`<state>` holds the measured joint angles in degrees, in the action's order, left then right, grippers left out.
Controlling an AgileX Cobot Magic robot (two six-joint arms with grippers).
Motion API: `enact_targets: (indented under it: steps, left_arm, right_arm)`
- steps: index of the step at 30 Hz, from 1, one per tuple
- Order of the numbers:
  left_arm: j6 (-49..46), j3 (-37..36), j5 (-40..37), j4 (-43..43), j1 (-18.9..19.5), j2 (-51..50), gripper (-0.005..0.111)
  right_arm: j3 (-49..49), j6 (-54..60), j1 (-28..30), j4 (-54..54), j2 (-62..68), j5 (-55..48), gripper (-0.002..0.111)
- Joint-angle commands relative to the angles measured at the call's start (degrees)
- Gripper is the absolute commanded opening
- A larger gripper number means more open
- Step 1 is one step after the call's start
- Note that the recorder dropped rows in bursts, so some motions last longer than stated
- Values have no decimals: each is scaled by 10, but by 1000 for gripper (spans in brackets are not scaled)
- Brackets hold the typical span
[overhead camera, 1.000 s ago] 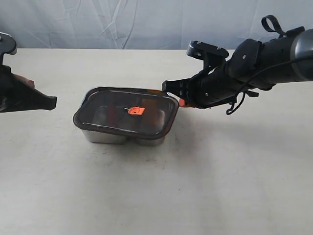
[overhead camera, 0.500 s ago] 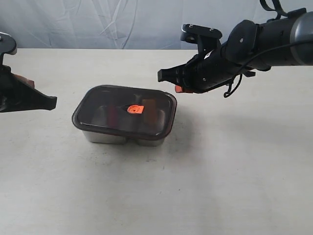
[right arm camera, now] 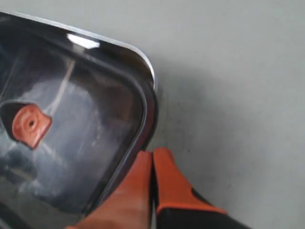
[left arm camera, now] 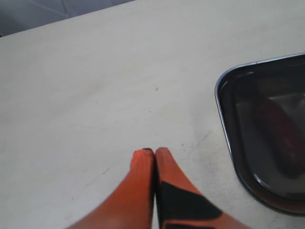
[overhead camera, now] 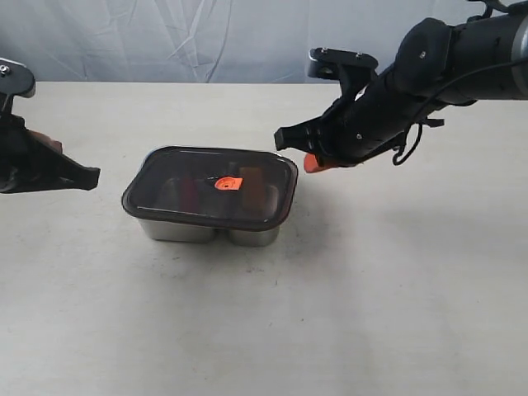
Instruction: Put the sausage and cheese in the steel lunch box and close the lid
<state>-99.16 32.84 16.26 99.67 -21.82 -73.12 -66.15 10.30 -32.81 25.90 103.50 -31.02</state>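
The steel lunch box (overhead camera: pixel 175 230) stands mid-table with the dark translucent lid (overhead camera: pixel 206 202) lying on top, its orange tab (overhead camera: pixel 227 184) at centre. Through the lid the sausage (left arm camera: pixel 282 136) shows as a dim red shape, and the cheese (overhead camera: pixel 252 176) as a faint orange-yellow patch. My right gripper (right arm camera: pixel 152 153) is shut with nothing in it. It hovers just off the lid's right-hand corner, its orange fingertips (overhead camera: pixel 314 162) above the table. My left gripper (left arm camera: pixel 149 152) is shut and empty over bare table, apart from the box's left end.
The pale table (overhead camera: pixel 346 313) stretches around the box. A wrinkled light backdrop (overhead camera: pixel 206 37) closes the far side. The right arm (overhead camera: pixel 429 66) reaches in from the upper right, and the left arm (overhead camera: pixel 33 161) sits at the left edge.
My right gripper came off the lid's right corner, rose, then dropped slightly and drifted right. The lid now lies flatter on the box. The left arm barely shifted.
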Motion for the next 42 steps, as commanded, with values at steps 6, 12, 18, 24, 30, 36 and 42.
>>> enact_targets:
  steps: [6, 12, 18, 24, 30, 36, 42]
  left_arm:
    - [16, 3, -26, 3, 1, -35, 0]
    - [16, 3, -26, 3, 1, -35, 0]
    - [16, 3, -26, 3, 1, -35, 0]
    - [16, 3, -27, 3, 1, -35, 0]
    - [16, 3, -27, 3, 1, -35, 0]
    - [16, 3, -27, 3, 1, -35, 0]
    - [16, 3, -27, 3, 1, -35, 0]
  right_arm:
    - [-3, 3, -34, -12, -8, -120, 0]
    - [-3, 3, -74, -13, 2, -120, 0]
    - [-3, 1, -92, -8, 24, -99, 0]
    - [-4, 1, -92, -11, 9, -74, 0]
    - [-4, 1, -92, -19, -51, -97, 0]
    - [2, 4, -100, -19, -44, -170, 0]
    - [2, 6, -122, -12, -11, -157, 0]
